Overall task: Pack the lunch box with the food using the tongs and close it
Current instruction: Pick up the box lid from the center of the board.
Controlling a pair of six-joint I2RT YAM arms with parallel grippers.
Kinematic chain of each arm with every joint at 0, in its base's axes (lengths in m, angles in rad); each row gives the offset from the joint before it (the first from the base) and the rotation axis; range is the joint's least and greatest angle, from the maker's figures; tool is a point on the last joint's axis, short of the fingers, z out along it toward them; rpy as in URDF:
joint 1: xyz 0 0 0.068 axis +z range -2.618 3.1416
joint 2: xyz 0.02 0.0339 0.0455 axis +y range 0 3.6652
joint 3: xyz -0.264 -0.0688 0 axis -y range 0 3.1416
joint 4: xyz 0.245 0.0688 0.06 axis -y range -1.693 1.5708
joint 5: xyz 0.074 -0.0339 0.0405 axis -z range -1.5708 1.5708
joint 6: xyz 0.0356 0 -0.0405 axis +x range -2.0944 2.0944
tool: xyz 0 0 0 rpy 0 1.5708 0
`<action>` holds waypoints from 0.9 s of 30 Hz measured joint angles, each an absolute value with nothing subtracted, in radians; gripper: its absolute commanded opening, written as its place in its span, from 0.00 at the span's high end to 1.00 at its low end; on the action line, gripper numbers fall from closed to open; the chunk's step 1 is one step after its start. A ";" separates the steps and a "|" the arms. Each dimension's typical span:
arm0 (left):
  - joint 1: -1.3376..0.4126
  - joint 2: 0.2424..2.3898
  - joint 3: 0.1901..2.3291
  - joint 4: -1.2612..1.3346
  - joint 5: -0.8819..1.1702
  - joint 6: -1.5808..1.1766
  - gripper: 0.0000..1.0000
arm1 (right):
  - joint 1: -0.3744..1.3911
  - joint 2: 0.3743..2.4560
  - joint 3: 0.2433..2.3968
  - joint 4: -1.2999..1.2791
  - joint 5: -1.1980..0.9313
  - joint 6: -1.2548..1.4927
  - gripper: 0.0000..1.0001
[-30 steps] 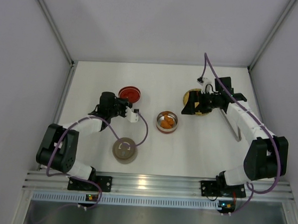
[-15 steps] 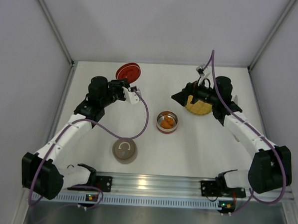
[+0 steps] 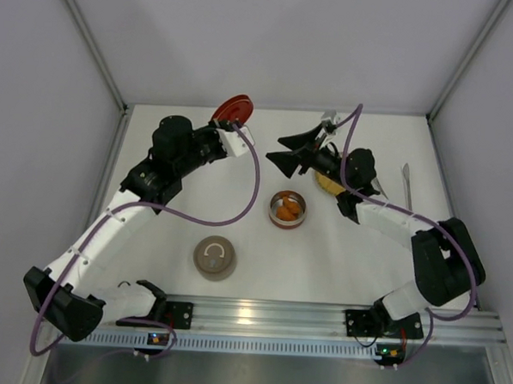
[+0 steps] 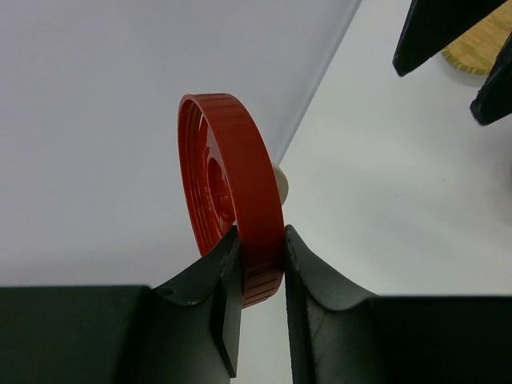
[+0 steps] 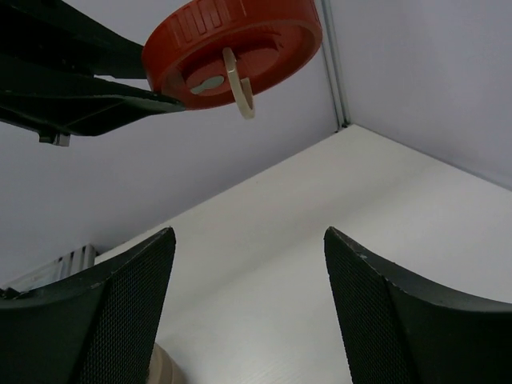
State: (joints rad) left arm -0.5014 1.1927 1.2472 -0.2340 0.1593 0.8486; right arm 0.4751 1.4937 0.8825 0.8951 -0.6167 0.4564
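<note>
Looking from the arm bases outward, the trouble piles up toward the back. Nearest, the tan round lid (image 3: 214,258) lies flat on the desk (image 3: 364,266), and nothing looks likely to bother it. Midway, the steel tin (image 3: 272,208) stands open, near where the two arms face each other. Anything dropped up there could bounce into it or knock it. Off to the right the tongs (image 3: 406,184) lie on the desk, well apart from both sets of jaws, so no food can be moved properly until one arm fetches them. The right arm (image 3: 388,220) hangs over the yellow plate (image 3: 328,186), and a careless swing could clip it. Farthest out is the real worry. The left jaws hold the red lid (image 4: 236,200) up in the air, pinched edge-on by its ribbed rim, and that thin grip could let it twist or slip. The right jaws stand wide with nothing between them, pointed at that lid and near it. If a handover is the plan, letting go too early would drop it. On contents: whether anything sits under the tan lid can't be told. The tin shows only orange chunks (image 3: 287,211). The plate is mostly hidden by the arm, so what sits on it can't be told either.
</note>
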 measured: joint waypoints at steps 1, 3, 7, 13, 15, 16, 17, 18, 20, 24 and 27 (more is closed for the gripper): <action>-0.512 1.193 1.255 -0.243 0.153 0.830 1.00 | 0.479 1.508 0.867 0.954 -0.606 0.477 0.27; -0.529 1.193 1.265 -0.255 0.137 0.800 1.00 | 0.490 1.535 0.848 1.037 -0.594 0.509 0.29; -0.552 1.193 1.268 -0.271 0.114 0.759 1.00 | 0.507 1.577 0.844 1.142 -0.578 0.553 0.31; -0.566 1.193 1.274 -0.289 0.107 0.706 1.00 | 0.511 1.612 0.848 1.205 -0.576 0.590 0.33; -0.566 1.193 1.278 -0.292 0.107 0.690 1.00 | 0.513 1.626 0.854 1.209 -0.576 0.600 0.33; -0.566 1.193 1.279 -0.293 0.107 0.682 1.00 | 0.515 1.633 0.859 1.211 -0.577 0.605 0.32; -0.566 1.193 1.279 -0.293 0.106 0.676 1.00 | 0.517 1.639 0.862 1.213 -0.577 0.609 0.32; -0.567 1.193 1.279 -0.293 0.106 0.670 1.00 | 0.520 1.645 0.867 1.214 -0.577 0.614 0.33; -0.570 1.193 1.279 -0.294 0.106 0.656 1.00 | 0.525 1.659 0.875 1.222 -0.581 0.626 0.33; -0.578 1.193 1.281 -0.298 0.106 0.637 1.00 | 0.542 1.684 0.900 1.228 -0.589 0.641 0.34; -0.587 1.193 1.288 -0.308 0.107 0.625 1.00 | 0.553 1.692 0.921 1.231 -0.596 0.648 0.34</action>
